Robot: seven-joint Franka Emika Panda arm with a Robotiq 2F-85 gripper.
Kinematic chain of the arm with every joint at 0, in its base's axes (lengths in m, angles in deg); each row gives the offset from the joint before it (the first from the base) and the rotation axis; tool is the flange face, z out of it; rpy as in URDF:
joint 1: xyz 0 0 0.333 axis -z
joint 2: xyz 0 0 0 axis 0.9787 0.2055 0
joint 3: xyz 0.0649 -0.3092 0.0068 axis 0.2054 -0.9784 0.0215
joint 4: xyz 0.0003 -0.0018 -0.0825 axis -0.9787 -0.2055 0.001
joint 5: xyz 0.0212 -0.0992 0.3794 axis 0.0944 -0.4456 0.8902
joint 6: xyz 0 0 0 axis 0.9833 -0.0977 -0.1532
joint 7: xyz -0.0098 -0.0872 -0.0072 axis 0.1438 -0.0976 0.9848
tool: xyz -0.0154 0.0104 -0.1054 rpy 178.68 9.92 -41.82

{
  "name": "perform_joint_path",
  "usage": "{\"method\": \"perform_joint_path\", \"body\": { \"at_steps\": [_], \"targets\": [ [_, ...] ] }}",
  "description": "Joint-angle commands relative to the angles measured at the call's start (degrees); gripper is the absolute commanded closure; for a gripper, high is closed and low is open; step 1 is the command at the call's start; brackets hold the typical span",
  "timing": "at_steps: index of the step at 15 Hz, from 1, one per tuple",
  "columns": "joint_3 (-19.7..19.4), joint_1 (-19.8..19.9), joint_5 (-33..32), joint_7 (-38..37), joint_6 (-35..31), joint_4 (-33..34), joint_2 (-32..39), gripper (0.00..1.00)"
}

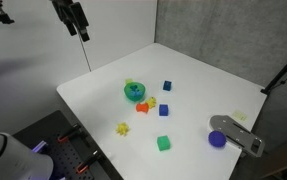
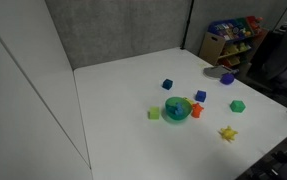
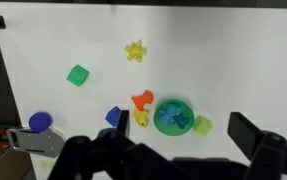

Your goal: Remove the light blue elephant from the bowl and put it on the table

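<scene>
The light blue elephant [image 3: 175,118] lies inside the bowl [image 3: 172,116], a pale blue lump against the green in the lower middle of the wrist view. Its shape is too small to read. In both exterior views it shows only as a blue patch in the bowl [image 2: 177,110], which stands near the centre of the desk [image 1: 198,75].

Small toys crowd the bowl. In the wrist view an orange piece [image 3: 141,99] and a yellow piece [image 3: 143,121] sit just beside its left rim, a lime piece [image 3: 202,125] sits just beside its right rim, and a blue cube [image 3: 114,116] is a little further left. A green cube [image 3: 78,74], a yellow star [image 3: 135,50] and a purple round piece [image 3: 40,121] lie well apart from it.

The end effector [image 1: 83,34] hangs high in the upper left of an exterior view, well clear of the bowl. In the wrist view its fingers [image 3: 258,138] are spread wide at the bottom edge, holding nothing.

The risks I see lie in the descent and the pinch:
- **Catching the rim:** the toy is small and sits low, so widely spread fingers could catch the rim, tipping the bowl or dragging it.
- **Lifting the bowl:** a pinch that takes the bowl wall along with the toy could lift the bowl too.
- **Hitting the neighbours:** a slightly off-centre approach could knock the orange or lime piece.
</scene>
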Motion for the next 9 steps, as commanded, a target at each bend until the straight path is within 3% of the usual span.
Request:
{"method": "perform_joint_path", "body": {
  "at_steps": [1,9],
  "targets": [
    [-0.03,-0.55,0.49,-1.05,-4.72,3.30,8.10,0.00],
    [-0.40,-0.94,-0.37,-1.38,-16.81,10.92,29.62,0.00]
  ]
}}
